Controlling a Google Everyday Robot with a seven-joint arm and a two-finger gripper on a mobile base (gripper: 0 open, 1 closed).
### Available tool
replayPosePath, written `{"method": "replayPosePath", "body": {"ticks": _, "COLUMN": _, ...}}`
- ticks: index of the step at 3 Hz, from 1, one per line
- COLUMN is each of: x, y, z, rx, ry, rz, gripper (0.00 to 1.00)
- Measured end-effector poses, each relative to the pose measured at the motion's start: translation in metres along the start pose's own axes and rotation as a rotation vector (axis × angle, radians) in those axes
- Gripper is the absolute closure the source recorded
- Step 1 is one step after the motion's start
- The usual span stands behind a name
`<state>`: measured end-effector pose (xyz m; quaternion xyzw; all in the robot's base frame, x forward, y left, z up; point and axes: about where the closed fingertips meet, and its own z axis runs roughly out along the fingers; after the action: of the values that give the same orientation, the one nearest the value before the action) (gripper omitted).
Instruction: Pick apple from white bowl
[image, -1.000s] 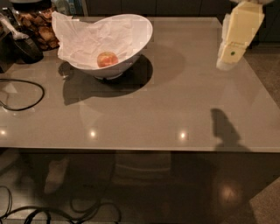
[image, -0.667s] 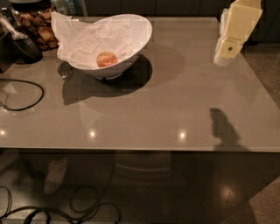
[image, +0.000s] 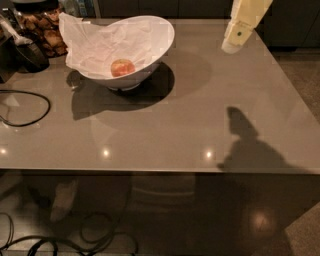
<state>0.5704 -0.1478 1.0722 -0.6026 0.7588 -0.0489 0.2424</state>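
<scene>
The apple (image: 122, 67) is small, orange-red with a yellowish patch. It lies inside the white bowl (image: 159, 45), on crumpled white paper, at the table's back left. The bowl is wide and glossy, with its rim tilted up to the right. My gripper (image: 235, 41) hangs at the top right of the camera view, above the table's far right part. It is well to the right of the bowl and apart from it.
The grey table (image: 165, 130) is glossy and carries the arm's shadow (image: 245, 145) at the right. A dark container of brown snacks (image: 42, 30) stands at the back left. A black cable (image: 30, 107) loops on the left edge. More cables lie on the floor.
My gripper has moved left and upward in the view, a little nearer the bowl. The bowl and apple have not moved.
</scene>
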Motion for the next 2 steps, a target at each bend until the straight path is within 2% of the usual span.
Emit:
{"method": "replayPosePath", "body": {"ticks": 1, "x": -0.03, "y": -0.02, "z": 0.01, "rx": -0.001, "ry": -0.049, "rz": -0.057, "gripper": 0.0}}
{"method": "replayPosePath", "body": {"ticks": 2, "x": -0.05, "y": -0.03, "z": 0.015, "rx": -0.001, "ry": -0.098, "rz": -0.111, "gripper": 0.0}}
